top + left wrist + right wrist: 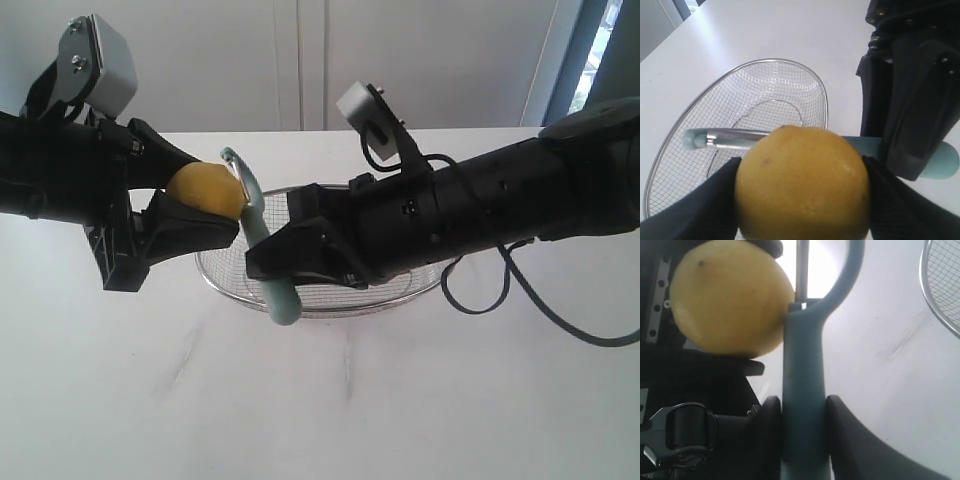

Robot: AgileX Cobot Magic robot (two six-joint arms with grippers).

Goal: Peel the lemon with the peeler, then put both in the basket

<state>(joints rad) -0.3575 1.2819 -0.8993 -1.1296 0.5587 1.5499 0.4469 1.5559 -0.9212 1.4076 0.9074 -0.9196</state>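
Above basket: left pincer clamps lemon; right pincer clamps peeler.

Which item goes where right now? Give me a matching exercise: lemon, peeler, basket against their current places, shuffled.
Things:
1. lemon
2. peeler
3. basket

Places:
A. sitting on the table, below both arms
B. clamped in the left gripper
C. clamped by its handle in the right gripper

Pairs: 1-B, 2-C, 3-A
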